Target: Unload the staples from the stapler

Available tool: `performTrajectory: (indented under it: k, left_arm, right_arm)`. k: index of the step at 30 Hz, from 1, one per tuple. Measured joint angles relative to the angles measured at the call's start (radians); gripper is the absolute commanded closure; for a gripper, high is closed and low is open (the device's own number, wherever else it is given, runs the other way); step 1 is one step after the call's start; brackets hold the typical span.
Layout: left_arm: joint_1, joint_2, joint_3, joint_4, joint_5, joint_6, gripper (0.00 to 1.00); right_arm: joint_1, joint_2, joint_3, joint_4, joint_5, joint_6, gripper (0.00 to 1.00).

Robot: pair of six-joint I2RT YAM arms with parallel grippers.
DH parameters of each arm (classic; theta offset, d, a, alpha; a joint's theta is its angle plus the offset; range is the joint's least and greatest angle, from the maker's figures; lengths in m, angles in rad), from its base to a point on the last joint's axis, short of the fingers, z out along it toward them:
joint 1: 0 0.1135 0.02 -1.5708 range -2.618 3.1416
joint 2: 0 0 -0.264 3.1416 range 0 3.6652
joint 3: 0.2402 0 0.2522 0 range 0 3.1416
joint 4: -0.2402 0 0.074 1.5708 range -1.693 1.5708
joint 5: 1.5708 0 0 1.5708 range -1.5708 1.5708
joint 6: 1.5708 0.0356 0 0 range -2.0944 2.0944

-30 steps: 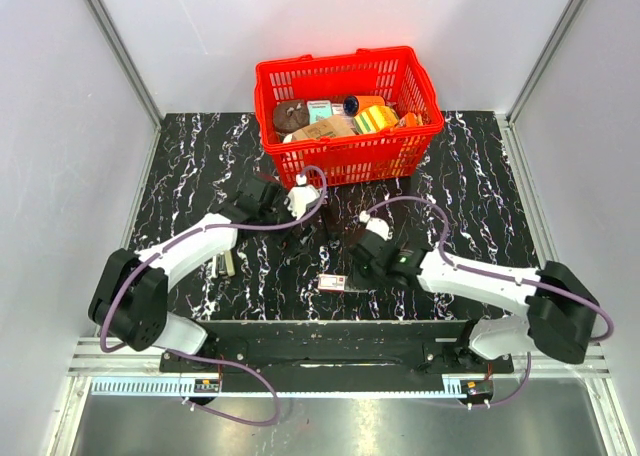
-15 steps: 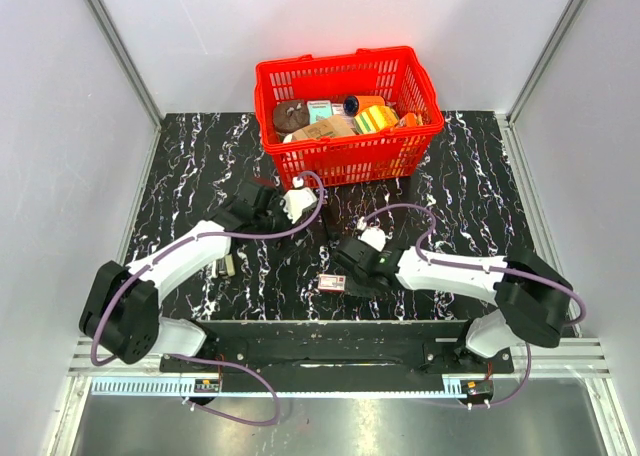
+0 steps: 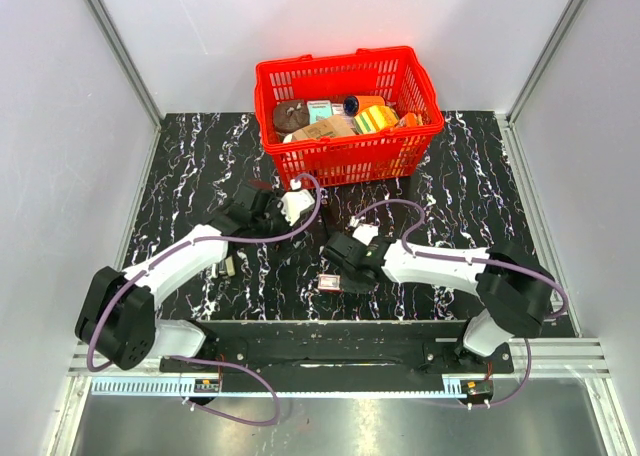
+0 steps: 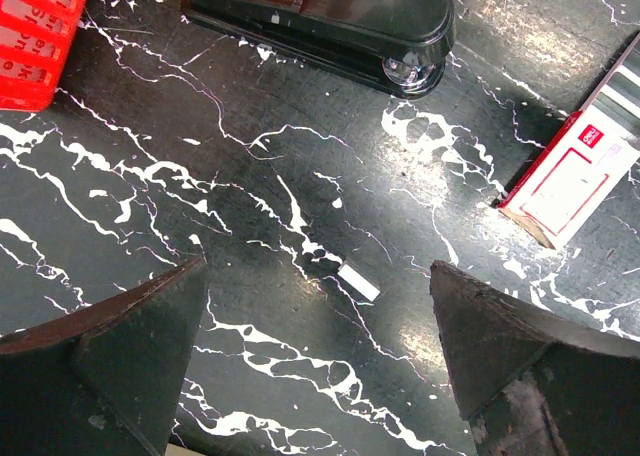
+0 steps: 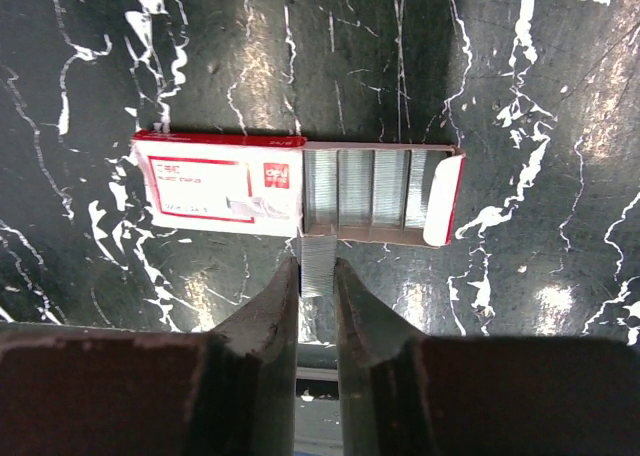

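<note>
The black stapler (image 4: 330, 16) lies closed on the marble table, ahead of my left gripper (image 4: 318, 271), which is open and empty above the table. A short loose strip of staples (image 4: 358, 281) lies between its fingers. The stapler also shows in the top view (image 3: 325, 228). My right gripper (image 5: 316, 266) is shut on a strip of staples (image 5: 318, 251) at the edge of the red-and-white staple box (image 5: 220, 186). The box's tray is slid open and shows rows of staples. In the top view the right gripper (image 3: 335, 268) sits just over the box (image 3: 331, 282).
A red basket (image 3: 345, 161) full of assorted items stands at the back centre, and its corner shows in the left wrist view (image 4: 35, 36). The staple box also shows at the right of the left wrist view (image 4: 575, 181). The black rail runs along the near table edge.
My right arm has moved left and closer to the staple box with the strip in its fingers. My left arm has drawn back slightly to the left, away from the stapler.
</note>
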Motion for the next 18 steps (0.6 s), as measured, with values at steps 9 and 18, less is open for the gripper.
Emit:
performTrajectory:
  k: [9,18]
  left_arm:
    - [0.0,-0.013,-0.005,0.002,0.0,0.0,0.03]
    - [0.0,-0.017,-0.015,0.0,0.0,0.0,0.03]
  right_arm:
    - [0.0,0.041,0.016,-0.037,0.0,-0.006,0.83]
    - [-0.021,0.064,0.044,-0.045,-0.001,-0.027,0.81]
